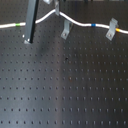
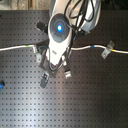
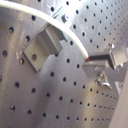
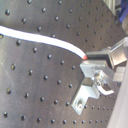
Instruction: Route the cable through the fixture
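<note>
The white cable (image 1: 80, 22) runs across the back of the board in the first exterior view, with a green band (image 1: 18, 23), a blue band (image 1: 91, 25) and an orange band (image 1: 118, 30). It rests over one grey fixture clip and runs through the right-hand one. Left of the first clip the cable rises to my gripper (image 1: 56, 9). In both wrist views the cable (image 3: 55, 25) (image 4: 45, 39) ends at the closed fingertips of the gripper (image 3: 90, 60) (image 4: 89, 59), with a clip (image 3: 42, 46) (image 4: 86, 96) close beside it. In the second exterior view the arm's hand (image 2: 59, 35) hides the grasp.
A black perforated board (image 1: 65, 85) fills the scene. A dark bar (image 1: 30, 21) of the arm's hand hangs in front of the cable at the first exterior view's left. Another clip (image 2: 35, 50) and a right-hand clip (image 2: 106, 51) show in the second exterior view.
</note>
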Controlling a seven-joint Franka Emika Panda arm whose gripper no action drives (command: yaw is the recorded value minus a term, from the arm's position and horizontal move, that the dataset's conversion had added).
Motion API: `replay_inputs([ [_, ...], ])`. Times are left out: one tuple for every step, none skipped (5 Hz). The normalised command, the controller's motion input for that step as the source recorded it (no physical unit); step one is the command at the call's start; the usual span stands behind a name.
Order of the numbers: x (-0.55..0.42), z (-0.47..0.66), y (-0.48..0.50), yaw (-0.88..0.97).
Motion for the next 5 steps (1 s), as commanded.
replay_inputs([
  [0.148,0.09,-0.064,0.0],
  [0.186,0.04,-0.135,-0.15],
  [0.146,0.04,-0.111,-0.18],
  [0.002,0.02,-0.073,-0.05],
  [-0.066,0.08,-0.139,-0.01],
])
